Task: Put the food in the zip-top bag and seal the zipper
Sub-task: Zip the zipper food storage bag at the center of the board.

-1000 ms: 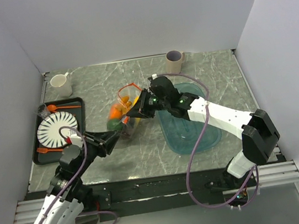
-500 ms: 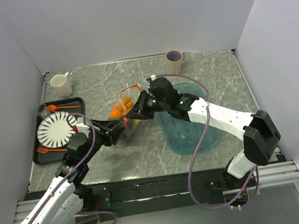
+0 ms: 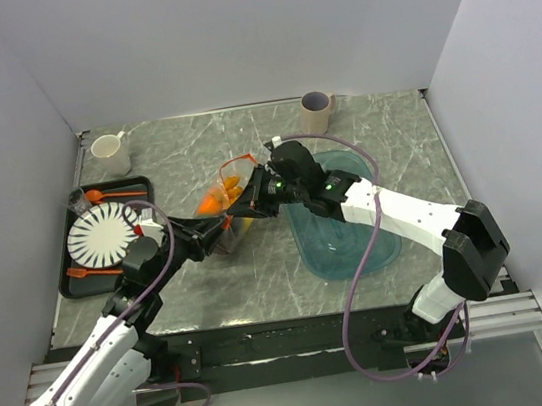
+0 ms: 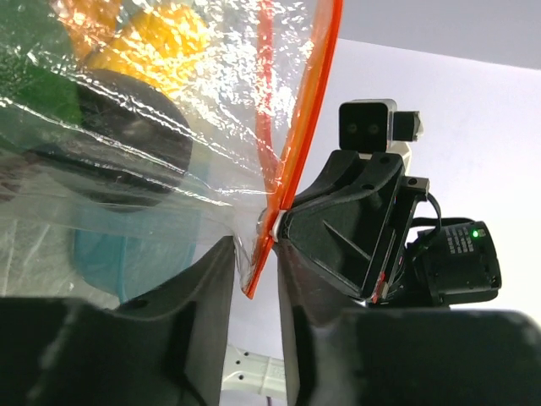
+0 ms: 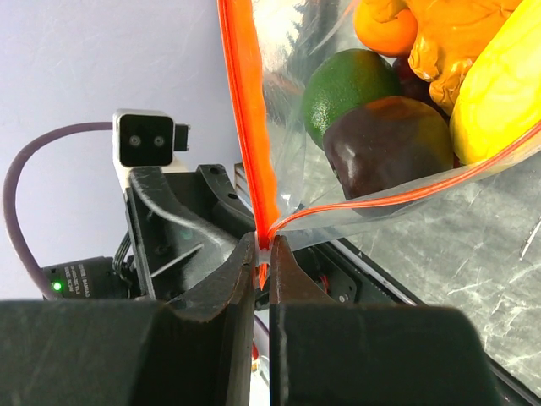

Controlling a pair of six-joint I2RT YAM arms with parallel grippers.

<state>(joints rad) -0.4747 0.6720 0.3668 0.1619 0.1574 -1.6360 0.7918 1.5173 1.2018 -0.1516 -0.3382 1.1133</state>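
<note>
Top cam: your clear crinkly zip-top plastic bag [image 3: 231, 181] is mid-table btwn both arms, w/ small toy fruits [image 3: 213, 202] inside and a translucent teal tray [image 3: 347, 243] at its 4 o'clock.

Left wrist: your left gripper [image 4: 255, 269] straddles the thin orange-red zipper strip [image 4: 296, 152], jaws slightly parted, not touching it.

Right wrist: your right gripper [image 5: 262, 254] is pinched tight on the strip's end. Green, dark-purple, yellow & orange fruit show at 1 o'clock.
</note>
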